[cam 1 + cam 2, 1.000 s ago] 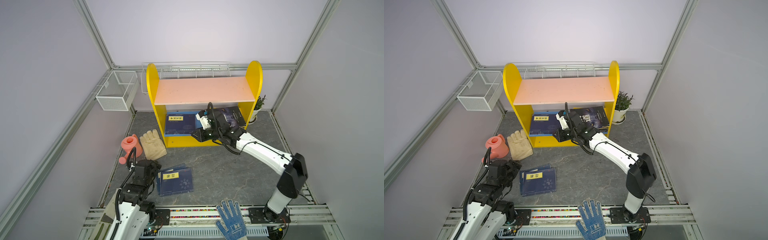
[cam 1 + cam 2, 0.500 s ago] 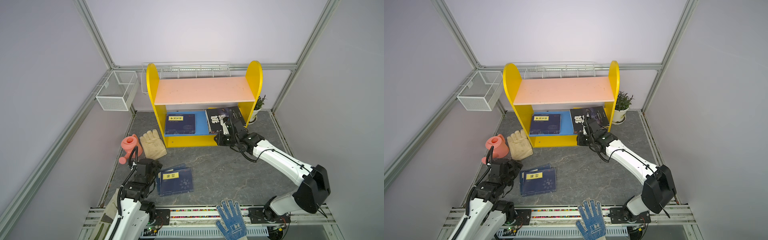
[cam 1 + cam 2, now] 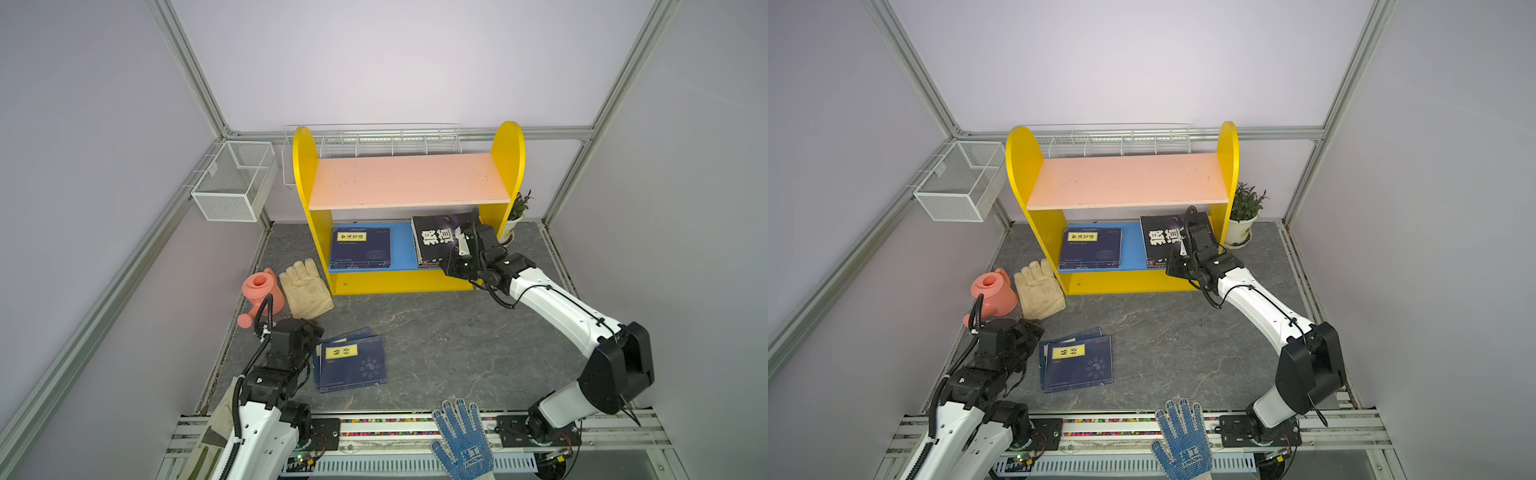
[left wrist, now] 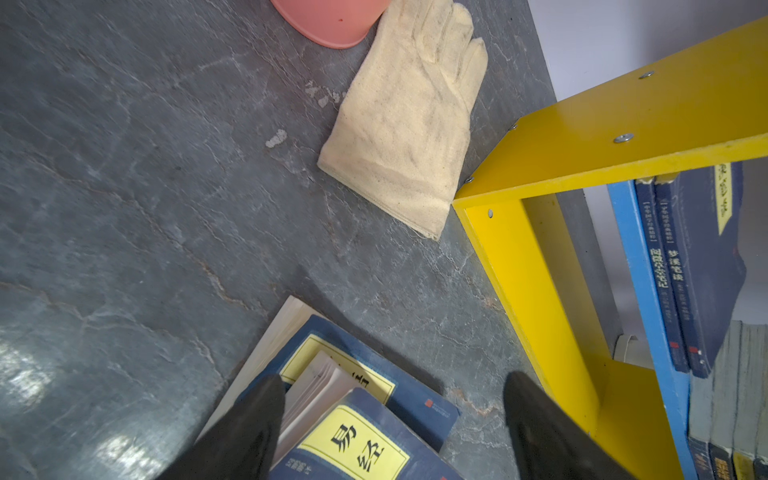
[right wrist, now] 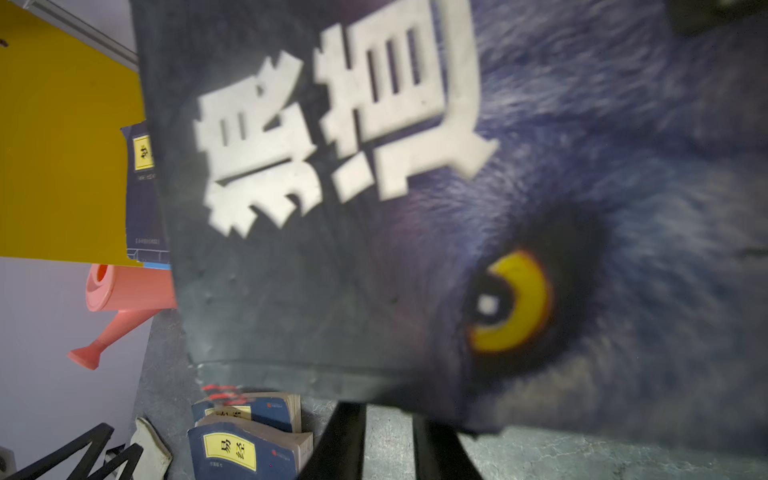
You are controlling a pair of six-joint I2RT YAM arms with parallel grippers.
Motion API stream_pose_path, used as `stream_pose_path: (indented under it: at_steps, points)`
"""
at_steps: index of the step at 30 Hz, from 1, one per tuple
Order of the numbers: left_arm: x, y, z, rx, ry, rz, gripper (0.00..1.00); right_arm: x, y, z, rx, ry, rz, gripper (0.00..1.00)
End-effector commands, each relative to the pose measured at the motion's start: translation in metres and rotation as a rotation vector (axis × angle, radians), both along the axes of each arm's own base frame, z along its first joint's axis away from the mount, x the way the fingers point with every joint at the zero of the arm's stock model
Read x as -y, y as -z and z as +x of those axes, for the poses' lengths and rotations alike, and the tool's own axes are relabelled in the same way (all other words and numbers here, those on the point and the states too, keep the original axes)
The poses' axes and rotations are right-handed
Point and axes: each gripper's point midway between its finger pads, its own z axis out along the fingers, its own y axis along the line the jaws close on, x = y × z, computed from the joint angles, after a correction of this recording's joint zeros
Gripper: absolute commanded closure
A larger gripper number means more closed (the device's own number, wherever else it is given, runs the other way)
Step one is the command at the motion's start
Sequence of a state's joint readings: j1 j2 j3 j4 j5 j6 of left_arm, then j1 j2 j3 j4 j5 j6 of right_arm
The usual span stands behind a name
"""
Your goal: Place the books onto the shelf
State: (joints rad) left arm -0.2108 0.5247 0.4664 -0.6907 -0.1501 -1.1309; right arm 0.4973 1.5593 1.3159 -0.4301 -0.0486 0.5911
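The shelf (image 3: 407,178) has yellow sides, a pink upper board and a blue lower board (image 3: 1131,245). Navy books (image 3: 360,248) lie on the lower board's left half, and a stack of books with a black one on top lies on its right half. My right gripper (image 3: 449,266) (image 5: 390,411) is at the middle of the black book's near edge. Its fingers are drawn close together and the cover hides their tips. More navy books (image 3: 351,361) (image 4: 353,440) lie stacked on the floor. My left gripper (image 3: 309,338) (image 4: 392,399) stands open over their left edge.
A pink watering can (image 3: 262,289) and a beige glove (image 3: 305,286) lie left of the shelf. A blue dotted glove (image 3: 461,436) rests on the front rail. There is a white mesh basket (image 3: 232,183) on the left wall, a wire rack (image 3: 370,139) behind the shelf, and a potted plant (image 3: 1246,212) at its right.
My right gripper has swung from the black book's left side to the middle of its near edge, and its fingers have drawn closer together. The black book now lies straighter. The left arm has barely moved.
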Motion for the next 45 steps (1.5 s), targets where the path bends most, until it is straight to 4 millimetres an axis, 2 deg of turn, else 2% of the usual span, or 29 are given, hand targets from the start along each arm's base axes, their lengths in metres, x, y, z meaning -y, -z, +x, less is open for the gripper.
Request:
stream_pose_path:
  at_steps: [1, 14, 19, 21, 24, 27, 29, 32, 35, 38, 42, 45]
  points:
    - [-0.004, 0.008, -0.007, -0.027, -0.024, 0.006, 0.17, -0.004, -0.016, 0.016, 0.047, 0.001, 0.040, 0.76]
    - [-0.005, 0.009, -0.008, -0.026, -0.028, 0.007, 0.17, -0.002, -0.028, 0.032, 0.074, 0.020, 0.063, 0.76]
    - [-0.008, 0.012, -0.009, -0.052, -0.007, 0.060, 0.16, -0.005, -0.027, 0.022, 0.077, -0.013, 0.040, 0.75]
    - [-0.010, 0.015, -0.011, -0.073, -0.003, 0.078, 0.16, -0.011, -0.021, 0.009, 0.078, -0.054, 0.017, 0.74]
    - [-0.009, 0.021, -0.011, -0.106, 0.060, 0.136, 0.15, -0.039, -0.003, -0.024, 0.077, -0.203, -0.033, 0.66]
    - [-0.004, 0.025, -0.009, -0.138, 0.114, 0.159, 0.15, -0.078, 0.025, -0.072, 0.051, -0.463, -0.130, 0.52]
    - [0.003, 0.028, -0.005, -0.156, 0.172, 0.167, 0.16, -0.103, 0.051, -0.111, 0.023, -0.677, -0.230, 0.45]
    - [0.014, 0.035, -0.003, -0.204, 0.269, 0.173, 0.16, -0.123, 0.084, -0.160, -0.015, -0.954, -0.399, 0.40]
    - [0.027, 0.050, -0.008, -0.276, 0.368, 0.156, 0.16, -0.134, 0.111, -0.198, -0.105, -1.148, -0.435, 0.38]
    - [0.037, 0.065, -0.016, -0.322, 0.422, 0.126, 0.17, -0.142, 0.126, -0.215, -0.171, -1.245, -0.410, 0.36]
    - [0.042, 0.069, -0.018, -0.331, 0.451, 0.146, 0.18, -0.152, 0.144, -0.221, -0.236, -1.325, -0.364, 0.34]
    - [0.046, 0.075, -0.018, -0.339, 0.467, 0.146, 0.19, -0.167, 0.156, -0.220, -0.272, -1.342, -0.301, 0.35]
